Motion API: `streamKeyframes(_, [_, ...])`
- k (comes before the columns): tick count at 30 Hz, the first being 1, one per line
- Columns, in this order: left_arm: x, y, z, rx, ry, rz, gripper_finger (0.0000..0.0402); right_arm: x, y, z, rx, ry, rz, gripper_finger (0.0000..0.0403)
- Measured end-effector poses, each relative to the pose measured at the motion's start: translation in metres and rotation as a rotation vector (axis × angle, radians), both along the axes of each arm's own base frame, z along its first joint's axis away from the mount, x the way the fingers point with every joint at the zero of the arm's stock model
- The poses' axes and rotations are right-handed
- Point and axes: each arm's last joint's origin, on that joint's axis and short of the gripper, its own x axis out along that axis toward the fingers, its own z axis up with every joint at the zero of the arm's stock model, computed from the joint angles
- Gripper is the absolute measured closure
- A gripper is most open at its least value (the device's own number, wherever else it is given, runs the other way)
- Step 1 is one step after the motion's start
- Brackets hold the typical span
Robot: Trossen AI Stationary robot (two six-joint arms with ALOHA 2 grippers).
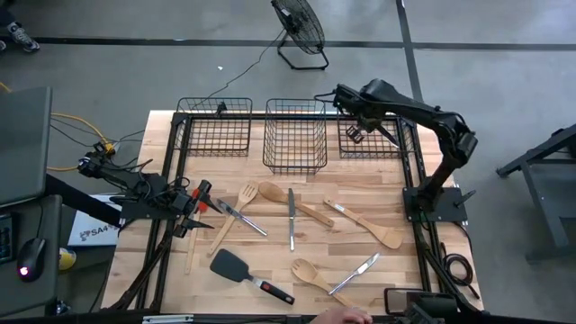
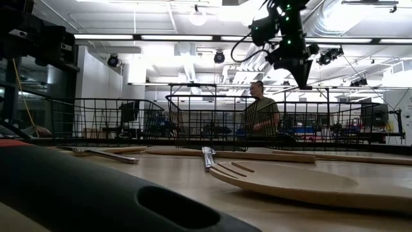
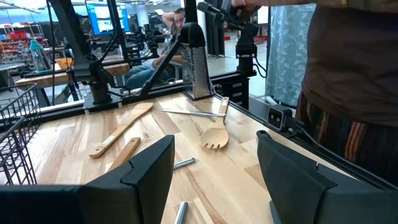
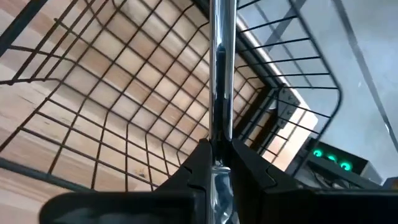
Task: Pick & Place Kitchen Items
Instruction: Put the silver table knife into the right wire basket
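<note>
The right gripper (image 1: 357, 135) hung over the right-hand wire basket (image 1: 389, 148) at the table's far edge, its fingers clenched on a silver piece of cutlery (image 4: 221, 81) that stood upright above the basket floor. The middle basket (image 1: 294, 135) and the left basket (image 1: 214, 126) stood beside it in a row along that edge. The left gripper (image 1: 200, 205) waited well above the table's left side, its fingers spread apart and holding nothing. The rest of the utensils lay scattered on the wooden table (image 1: 378, 279): a wooden fork (image 1: 236, 214) and a metal knife (image 1: 291, 219) near the middle, a wooden spoon (image 1: 292, 205) between them, a wooden spatula (image 1: 364, 223) toward the right, a black turner (image 1: 247, 273) and a slotted wooden spoon (image 1: 310, 273) nearer the front. A floor fan (image 1: 300, 31) stood beyond the baskets. A person (image 2: 259, 115) sat in the room behind the table, and another person's hand (image 1: 342, 317) showed at the front edge.
</note>
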Motion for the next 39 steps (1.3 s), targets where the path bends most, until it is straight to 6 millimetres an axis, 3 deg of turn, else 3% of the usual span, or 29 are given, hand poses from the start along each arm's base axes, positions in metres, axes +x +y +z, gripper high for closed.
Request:
streamKeyframes(12, [0.000, 0.000, 0.000, 0.000, 0.000, 0.000, 0.0174, 0.009, -0.022, -0.036, 0.099, 0.137, 0.015, 0.0373])
streamKeyframes(23, [0.000, 0.000, 0.000, 0.000, 0.000, 0.000, 0.0174, 0.019, -0.029, -0.062, 0.195, 0.153, -0.003, 0.0373])
streamKeyframes(39, [0.000, 0.000, 0.000, 0.000, 0.000, 0.000, 0.0174, 0.026, -0.050, -0.094, 0.207, 0.161, 0.009, 0.0367])
